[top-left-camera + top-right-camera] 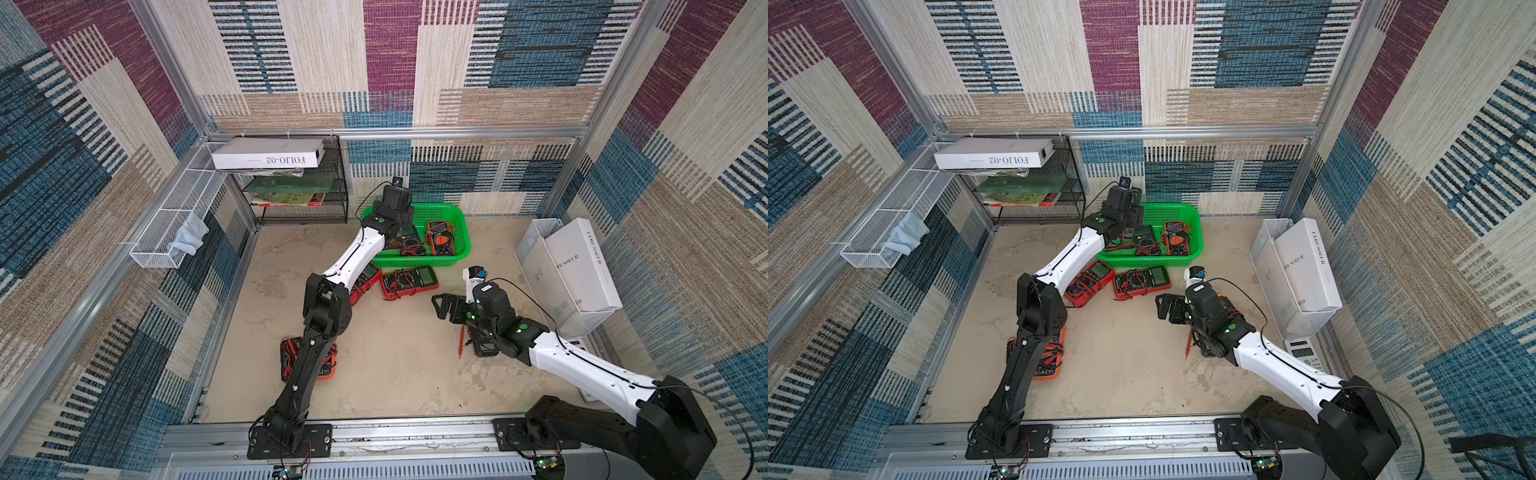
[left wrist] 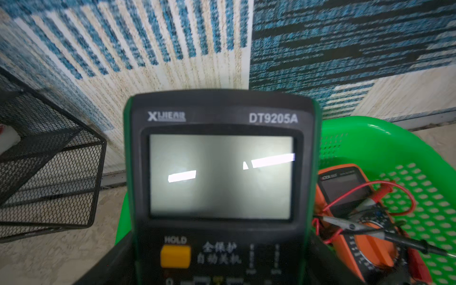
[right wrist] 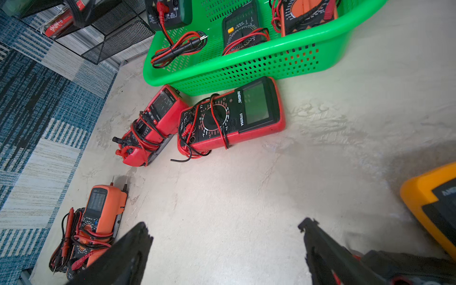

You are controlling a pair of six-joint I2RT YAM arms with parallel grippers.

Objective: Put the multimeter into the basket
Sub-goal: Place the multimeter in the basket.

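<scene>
Left arm (image 1: 309, 357): black lower link, white forearm shell (image 1: 365, 255), thin black cable (image 1: 348, 251) down its side, green dot (image 1: 380, 220) by wrist. Over to right arm (image 1: 582, 365): same white-and-black build, green dots (image 1: 521, 330) again on joints, bulky black shoulder housing (image 1: 673, 419). Black base plates (image 1: 320, 434), silver screws (image 1: 327, 439). Right gripper (image 3: 225, 223): matte black fingers (image 3: 130, 249), toothed edges.

Surface (image 1: 395, 374) mid-front betw. arms: bare, free passage. Basket (image 1: 436, 259) at rear: left hand (image 2: 220, 251) w/ green multimeter (image 2: 222, 172) fills left end; two red multimeters (image 3: 232, 116) line front wall outside. Black mesh rack (image 1: 299, 199) closes rear-left corner.
</scene>
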